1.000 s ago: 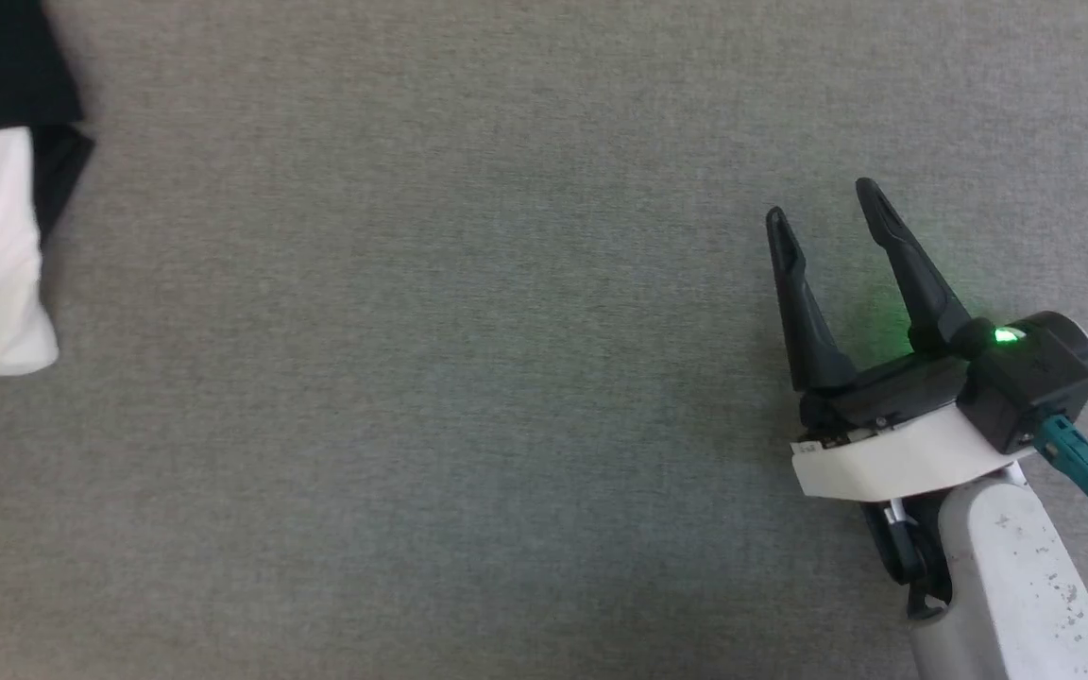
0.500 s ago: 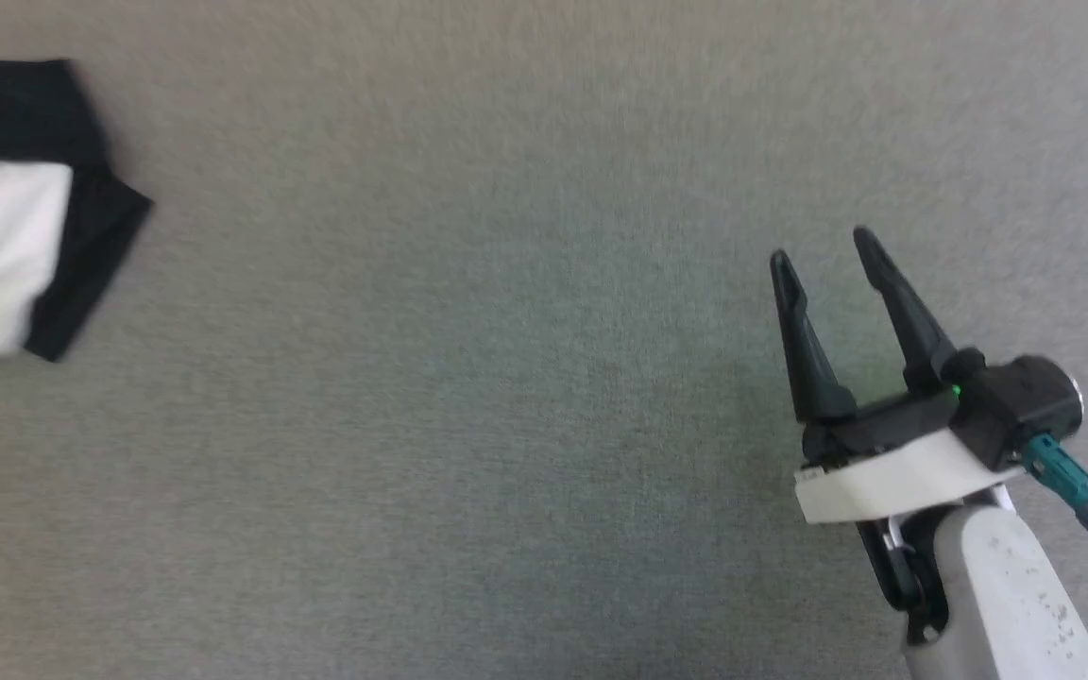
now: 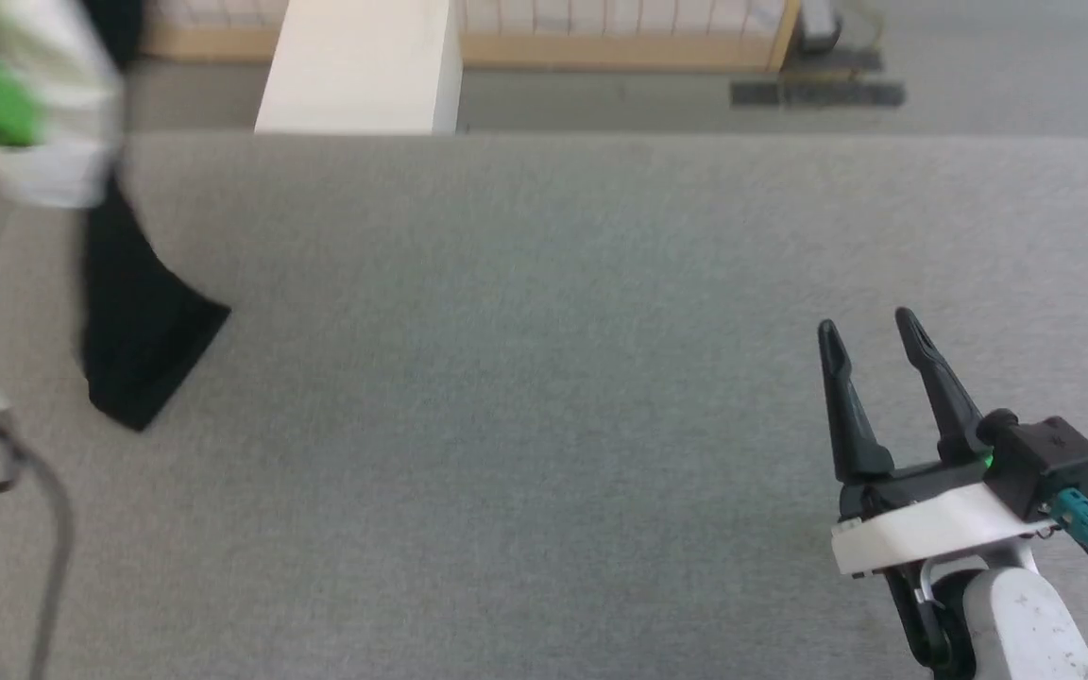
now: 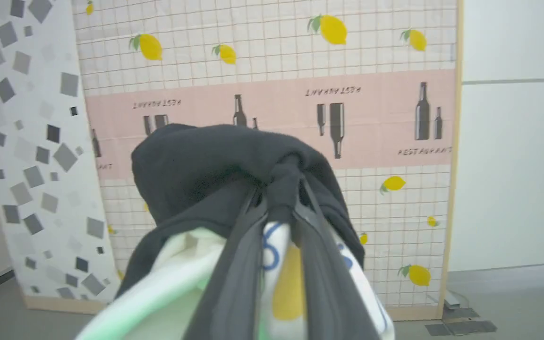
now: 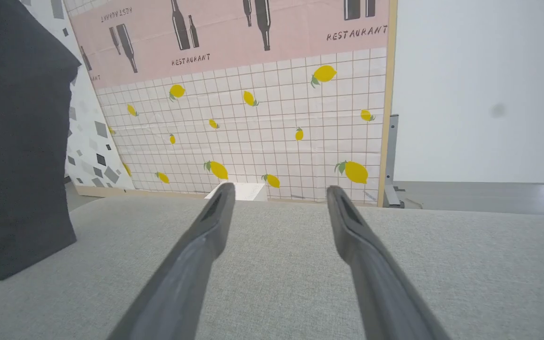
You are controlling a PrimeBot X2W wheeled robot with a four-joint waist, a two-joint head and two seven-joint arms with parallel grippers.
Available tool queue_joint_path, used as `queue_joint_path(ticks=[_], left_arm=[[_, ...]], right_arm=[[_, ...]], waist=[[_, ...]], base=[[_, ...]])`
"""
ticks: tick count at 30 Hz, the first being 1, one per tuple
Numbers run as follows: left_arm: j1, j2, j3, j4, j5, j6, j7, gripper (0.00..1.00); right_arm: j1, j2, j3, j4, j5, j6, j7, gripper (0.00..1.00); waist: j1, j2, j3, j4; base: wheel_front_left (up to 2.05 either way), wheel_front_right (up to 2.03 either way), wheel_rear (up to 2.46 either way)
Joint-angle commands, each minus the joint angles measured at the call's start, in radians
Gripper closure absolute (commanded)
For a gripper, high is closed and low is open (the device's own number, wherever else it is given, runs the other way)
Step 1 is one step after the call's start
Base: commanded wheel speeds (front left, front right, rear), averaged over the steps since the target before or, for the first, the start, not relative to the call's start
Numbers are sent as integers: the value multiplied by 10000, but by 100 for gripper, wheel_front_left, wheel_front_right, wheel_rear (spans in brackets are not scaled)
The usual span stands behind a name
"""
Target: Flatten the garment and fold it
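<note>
Grey tabletop [image 3: 525,378]: middle and far side open, wide passage. Left: shirt [image 3: 143,349] hangs, black sleeve down to the surface, blocking that side. Lower right: right gripper [image 3: 866,321], fingers apart. Beyond far edge: white block [image 3: 360,66], printed screen [image 5: 253,118].

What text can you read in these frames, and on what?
"RESTAURANT": printed more than once on the pink band of the lemon-print panel, right wrist view.
"RESTAURANT": the same band in the left wrist view, some copies upside down.
Blue marks beside the yellow print on the garment: not legible as letters.
</note>
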Motion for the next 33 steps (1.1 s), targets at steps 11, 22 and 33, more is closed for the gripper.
queue_joint_path(ticks=[11,22,33], left_arm=[[-856,-2673,-1999,-150,-643,-606,92,100],[1367,-4247,-4089,2163,-1594,-1026,925,100],[2867,-4409,-5936,4575,-2493,-1342,3924,0]], right_arm=[[392,1,57,-242,75,-17,285,0],[443,1,142,-458,73,-17,461,0],[292,1,154,-446,134,-17,405,0]], waist=[[1,0,-935,-1784],[1,0,-615,-2516],[1,0,-276,-2544]], base=[[0,0,0],[0,0,0],[0,0,0]])
